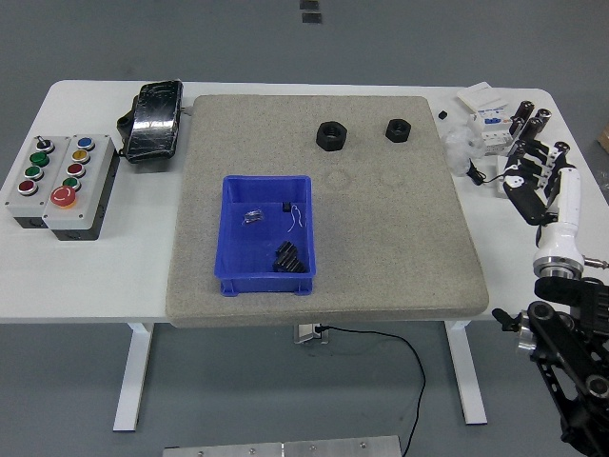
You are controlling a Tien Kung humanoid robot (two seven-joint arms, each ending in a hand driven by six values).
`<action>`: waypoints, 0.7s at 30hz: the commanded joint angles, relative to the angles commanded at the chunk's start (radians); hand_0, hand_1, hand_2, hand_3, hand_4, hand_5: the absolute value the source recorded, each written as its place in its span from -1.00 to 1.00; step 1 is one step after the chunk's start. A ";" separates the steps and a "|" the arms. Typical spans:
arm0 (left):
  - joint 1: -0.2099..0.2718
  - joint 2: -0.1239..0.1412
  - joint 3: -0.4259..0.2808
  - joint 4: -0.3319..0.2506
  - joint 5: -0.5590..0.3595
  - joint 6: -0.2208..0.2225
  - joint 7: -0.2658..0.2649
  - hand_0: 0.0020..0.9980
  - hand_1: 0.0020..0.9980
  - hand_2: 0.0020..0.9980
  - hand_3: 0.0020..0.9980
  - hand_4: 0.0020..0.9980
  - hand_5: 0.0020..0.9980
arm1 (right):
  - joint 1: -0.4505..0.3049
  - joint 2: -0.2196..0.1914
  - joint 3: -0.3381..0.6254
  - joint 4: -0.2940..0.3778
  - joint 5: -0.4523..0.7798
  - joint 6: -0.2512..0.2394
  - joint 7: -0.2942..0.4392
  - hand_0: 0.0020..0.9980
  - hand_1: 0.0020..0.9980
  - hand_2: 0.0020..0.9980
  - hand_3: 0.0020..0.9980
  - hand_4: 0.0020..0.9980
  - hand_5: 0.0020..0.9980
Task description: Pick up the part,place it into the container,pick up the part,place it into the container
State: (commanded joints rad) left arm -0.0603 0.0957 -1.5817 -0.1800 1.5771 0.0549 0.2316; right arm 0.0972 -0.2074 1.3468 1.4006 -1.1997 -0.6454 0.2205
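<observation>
A blue container (267, 234) sits on the grey mat (381, 238) left of centre, with several small dark parts (289, 258) lying inside it. Two black hex nuts rest at the mat's far side, a larger one (331, 135) and a smaller one (398, 129). My right hand (538, 179) hangs at the right edge over the white table, well away from the container, its mostly black fingers relaxed and holding nothing. The left arm does not show.
A grey button box (59, 181) stands at the far left, with a black pouch (152, 119) behind it. White boxes, dark cylinders (528, 119) and a black adapter (526, 178) crowd the back right corner, close under my right hand.
</observation>
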 joint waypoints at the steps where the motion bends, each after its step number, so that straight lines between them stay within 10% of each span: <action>1: -0.002 0.002 0.003 0.000 -0.003 0.000 -0.002 0.26 0.10 0.06 0.21 0.32 -0.25 | -0.001 -0.001 0.019 0.001 0.022 0.000 0.021 0.30 0.41 0.45 0.38 0.21 -0.58; 21: -0.002 0.022 0.009 0.000 0.012 -0.008 -0.002 0.26 0.11 0.06 0.22 0.33 -0.27 | -0.029 0.014 0.098 0.002 0.146 0.000 0.122 0.28 0.39 0.45 0.41 0.27 -0.51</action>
State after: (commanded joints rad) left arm -0.0622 0.1176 -1.5726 -0.1800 1.5895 0.0468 0.2293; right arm 0.0686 -0.1932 1.4452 1.4021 -1.0539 -0.6454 0.3423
